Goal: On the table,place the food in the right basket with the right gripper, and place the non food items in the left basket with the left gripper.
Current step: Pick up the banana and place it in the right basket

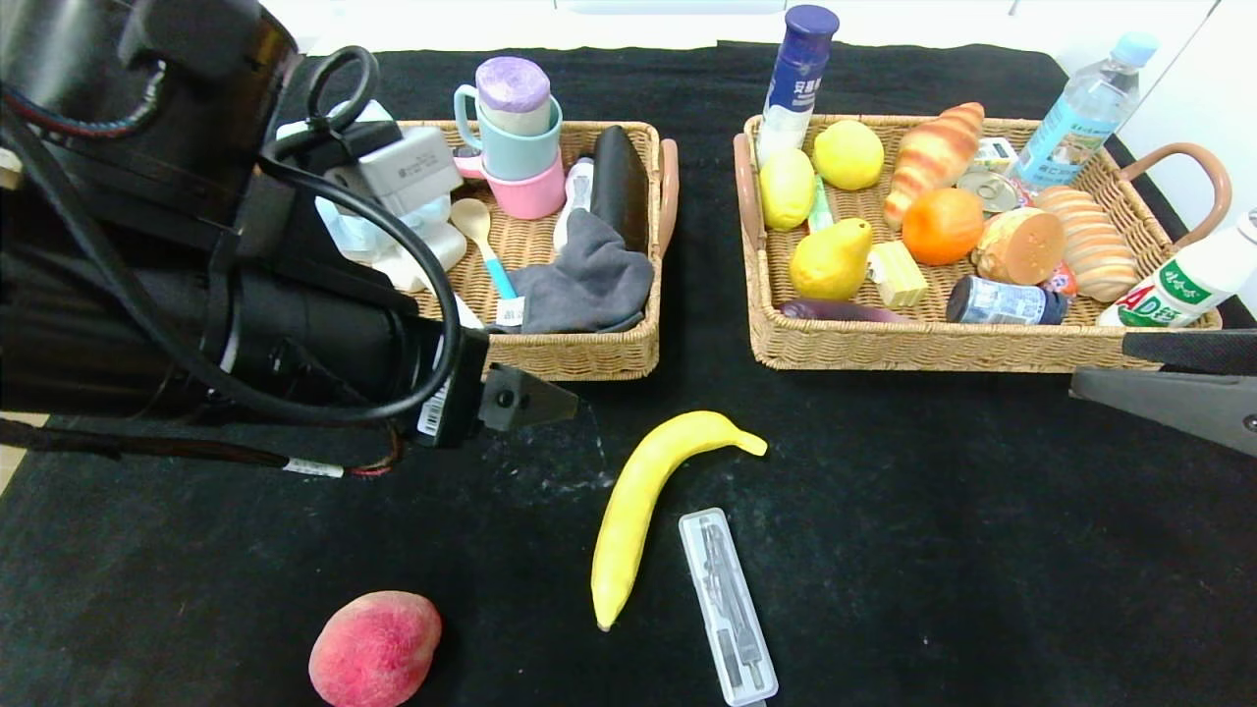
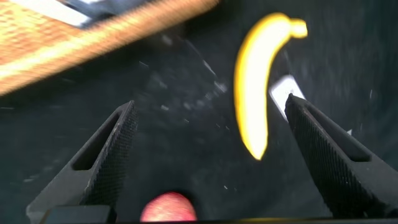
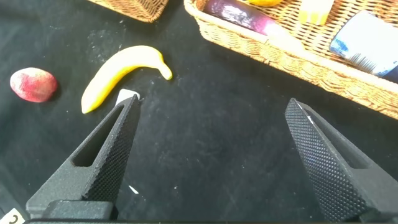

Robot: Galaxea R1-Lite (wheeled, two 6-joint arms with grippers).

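Observation:
On the black table lie a yellow banana, a slim clear compass case beside it, and a red-pink peach at the front. My left gripper hovers open just in front of the left basket, with nothing between its fingers. In the left wrist view the left gripper frames the banana and the peach. My right gripper is open and empty at the right edge, in front of the right basket. A yellow pear and a blue-lidded jar lie in that basket.
The left basket holds stacked mugs, a spoon, a grey cloth and a pale blue thing mostly hidden by my left arm. The right basket also holds lemons, bread, an orange and bottles. The baskets stand side by side at the back.

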